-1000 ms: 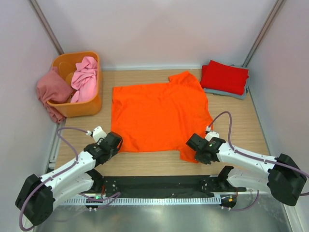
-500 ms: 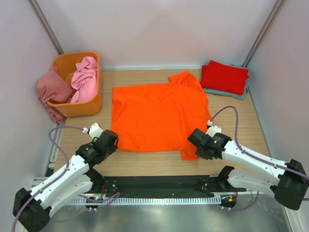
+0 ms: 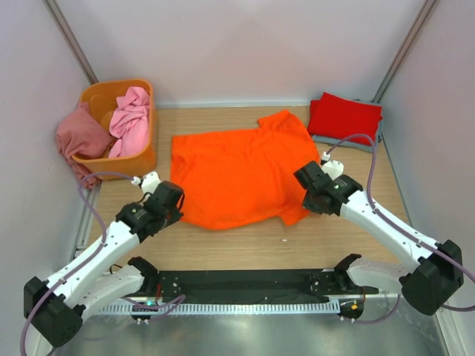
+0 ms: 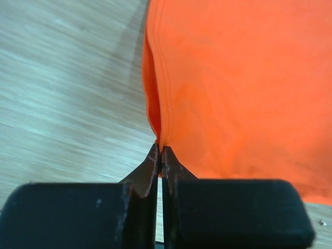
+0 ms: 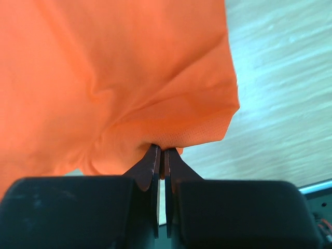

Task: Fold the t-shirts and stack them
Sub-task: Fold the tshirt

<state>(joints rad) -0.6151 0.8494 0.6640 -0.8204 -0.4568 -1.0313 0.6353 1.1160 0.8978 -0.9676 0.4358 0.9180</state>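
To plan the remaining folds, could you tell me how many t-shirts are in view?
5: orange one spread mid-table, red folded atop grey-blue at the far right, light pink in the tub, dusty rose draped over its left rim. More may hide in the tub.

Left claw (image 4: 161, 154) and right claw (image 5: 162, 153) have carried the orange t-shirt (image 3: 237, 172) hem toward the far wall.

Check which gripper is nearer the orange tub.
Left. The left gripper pinches the orange t-shirt at its near-left corner, just off the tub. The right gripper pinches the near-right corner, the whole shirt's width farther away.
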